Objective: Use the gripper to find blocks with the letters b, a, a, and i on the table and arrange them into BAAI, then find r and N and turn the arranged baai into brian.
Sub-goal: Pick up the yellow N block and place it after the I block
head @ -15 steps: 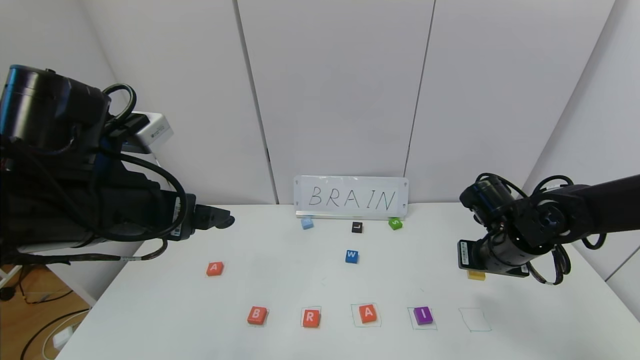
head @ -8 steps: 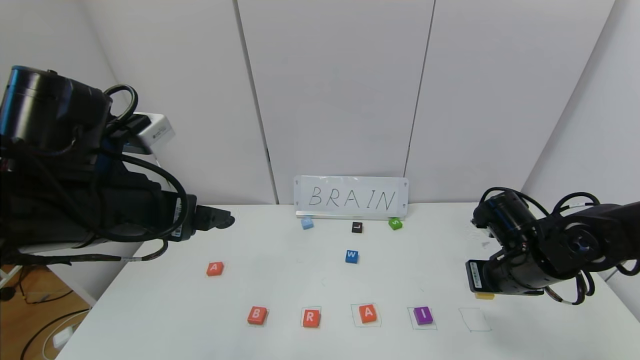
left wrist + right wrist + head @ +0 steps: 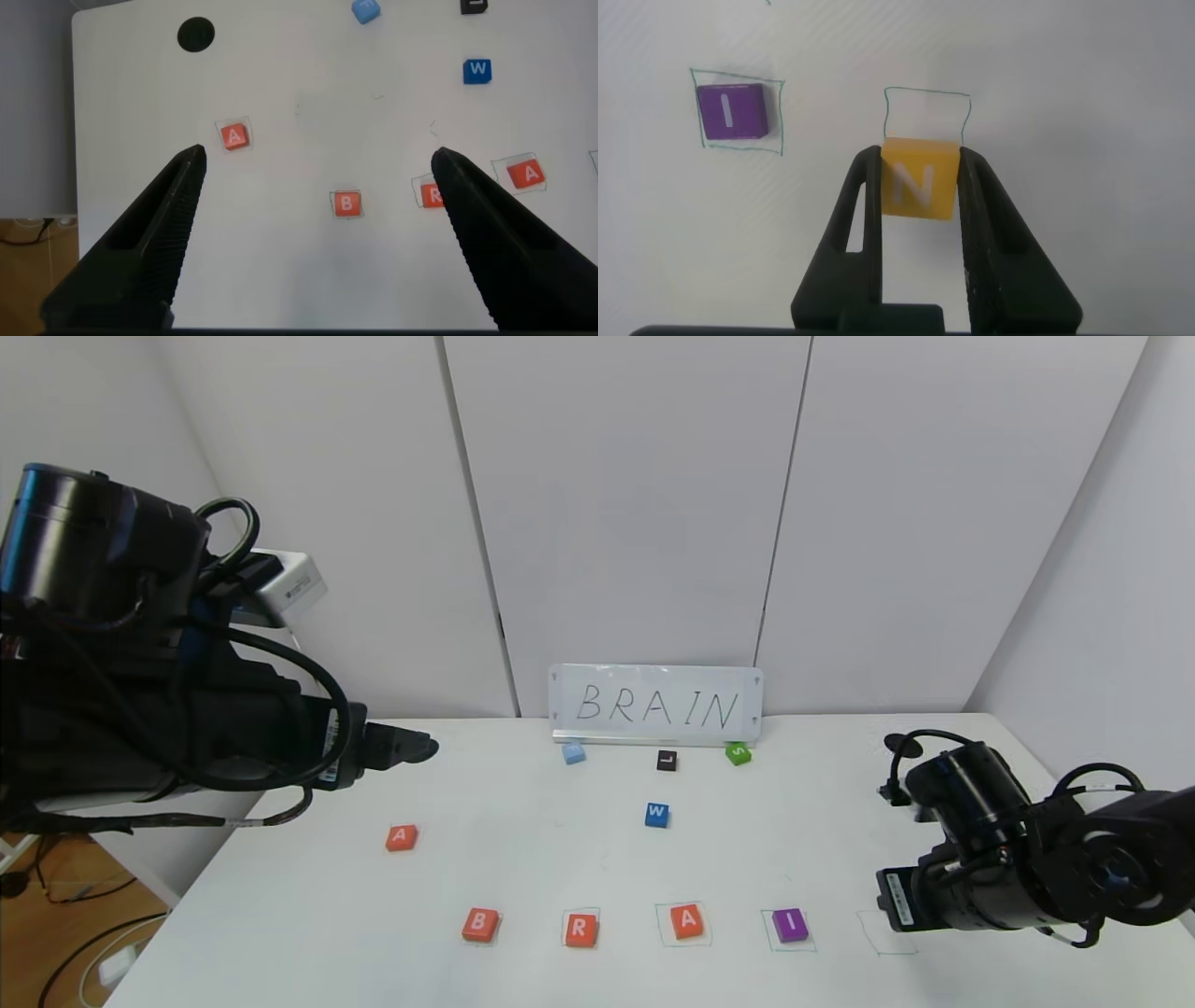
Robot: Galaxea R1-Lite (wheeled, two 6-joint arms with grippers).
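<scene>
The right gripper, a black two-fingered claw on a black arm with looped cables, hangs low over the near right part of the large white table. Its jaws are clamped on the small yellow square block with a pale letter N, one finger on each side. In the right wrist view the N block sits just in front of an empty pen-drawn square outline, with the purple square block marked I lying inside its own outline next to it. In the head view the yellow block is hidden behind the right arm, whose wrist covers part of the empty outline close to the near edge.

Along the near edge runs a row: the orange-red square block lettered B, the orange-red square block lettered R, an orange-red square block lettered A, and then the purple I.

A second orange-red A block lies apart, toward the left edge. Mid-table is a blue W block. At the far edge stand a white sign reading BRAIN, a light-blue block, a black L block and a green S block.

The left gripper is raised over the left edge, jaws spread wide and empty.
</scene>
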